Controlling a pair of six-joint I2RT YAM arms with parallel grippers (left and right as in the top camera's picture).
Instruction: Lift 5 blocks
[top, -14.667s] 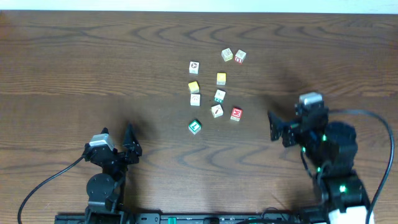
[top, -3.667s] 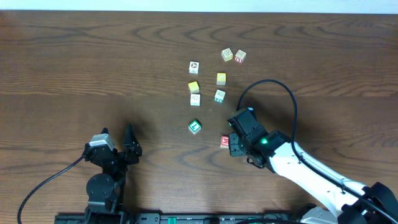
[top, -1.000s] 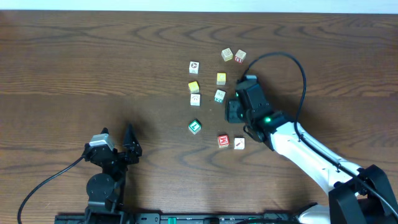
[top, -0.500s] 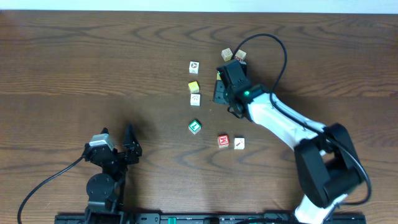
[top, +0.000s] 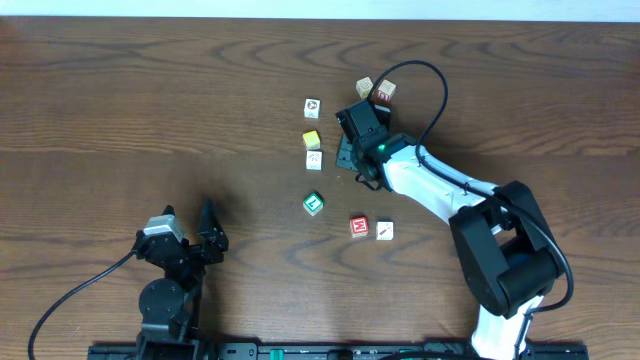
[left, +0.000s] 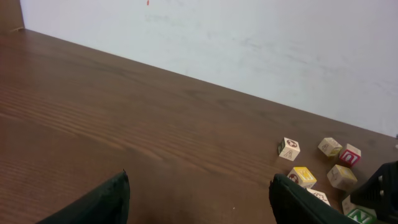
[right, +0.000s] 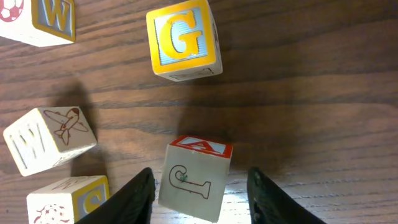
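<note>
In the right wrist view, my right gripper (right: 200, 183) stands open astride a pale block (right: 196, 177) with a red A face and a drawn cane. A narrow gap shows on each side, and the block rests on the table. From overhead the right gripper (top: 350, 150) covers that block. A green-faced block (top: 313, 204), a red-faced block (top: 359, 226) and a whitish block (top: 384, 230) lie nearer the front. Another whitish block (top: 314, 159) sits left of the gripper. My left gripper (top: 190, 218) is open and empty at the front left, far from the blocks.
A yellow G cube (right: 183, 40) lies just beyond the right gripper, and a yellow cube (top: 311, 139) is to its left. A white cube (top: 312, 107) and two more cubes (top: 364, 87) (top: 385, 91) sit farther back. The right arm's cable (top: 430, 80) loops above the table.
My right gripper has moved back and to the left, from beside the red and whitish blocks to over the pale A block. Its jaws have narrowed. The left arm is still.
</note>
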